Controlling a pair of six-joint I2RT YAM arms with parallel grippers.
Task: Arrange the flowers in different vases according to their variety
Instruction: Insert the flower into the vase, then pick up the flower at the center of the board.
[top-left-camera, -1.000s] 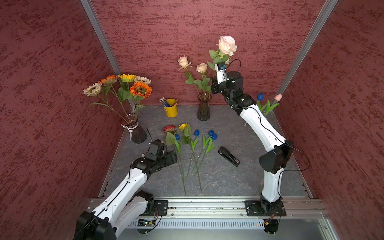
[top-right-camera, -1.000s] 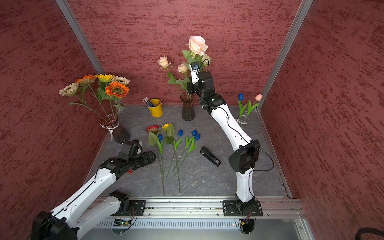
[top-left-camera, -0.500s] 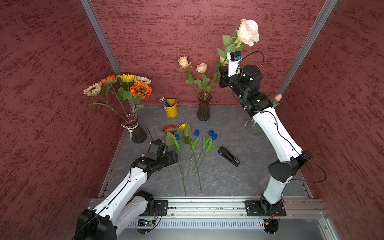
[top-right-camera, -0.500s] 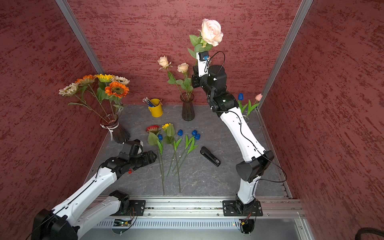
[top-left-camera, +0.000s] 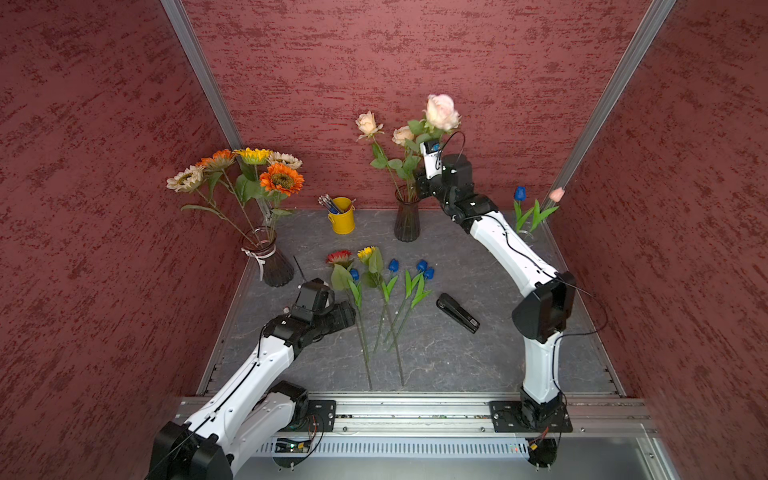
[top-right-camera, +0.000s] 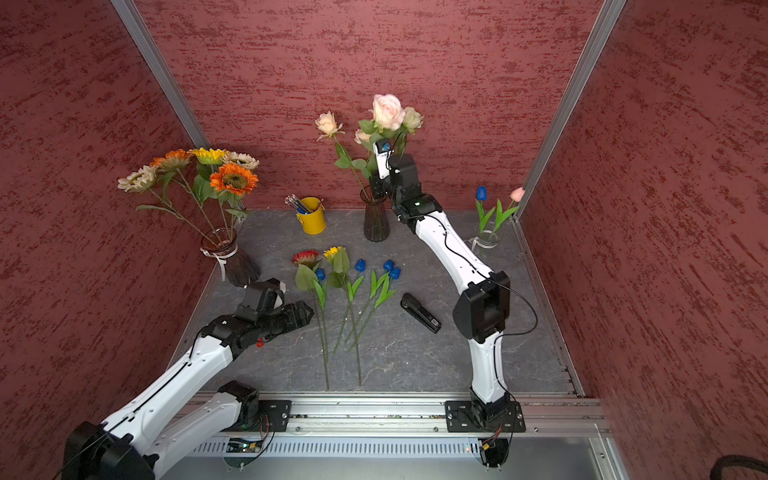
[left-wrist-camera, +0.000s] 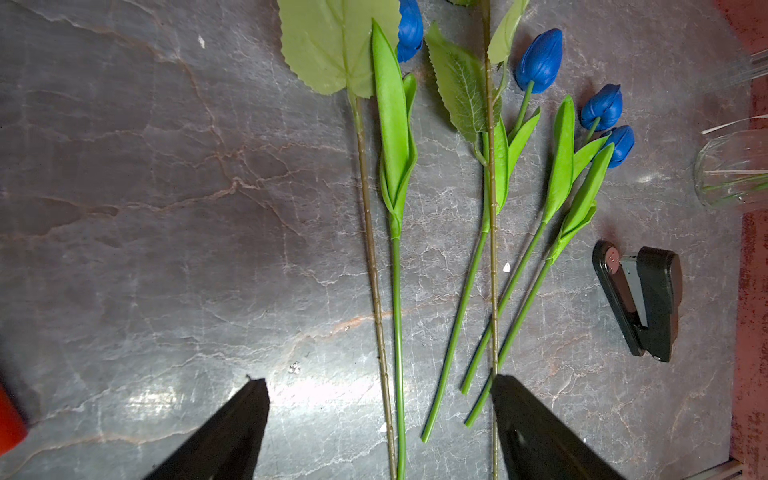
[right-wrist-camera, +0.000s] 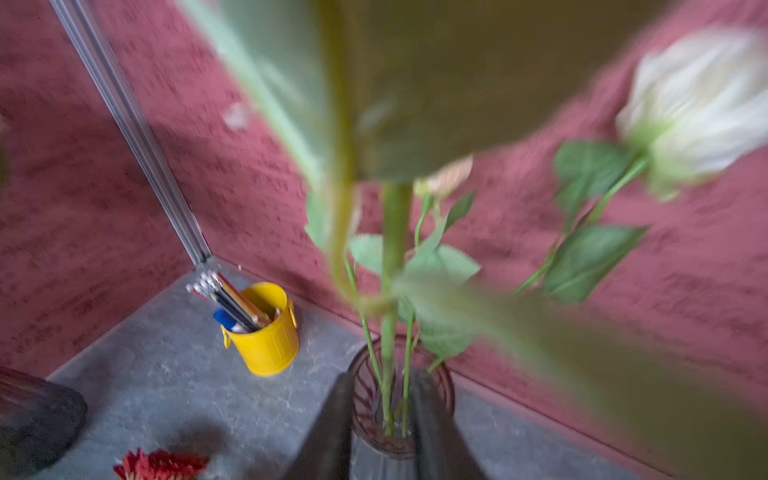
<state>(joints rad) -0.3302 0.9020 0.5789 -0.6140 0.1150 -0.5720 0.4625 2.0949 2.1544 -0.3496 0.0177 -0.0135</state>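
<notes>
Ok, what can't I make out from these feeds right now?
Right tool: hidden behind its own wrist in both top views, motion-blurred in the right wrist view.
Pink rose's stem end: lost inside the dark ribbed vase.
Red shape: cut off by the left wrist view's edge, unidentifiable.
Pens in the yellow bucket: too small to count.

I see a pale pink rose (top-left-camera: 441, 111), blue tulips (left-wrist-camera: 540, 62), a yellow bucket (top-left-camera: 343, 220) and a grey, marble-veined counter (left-wrist-camera: 166, 208)
</notes>
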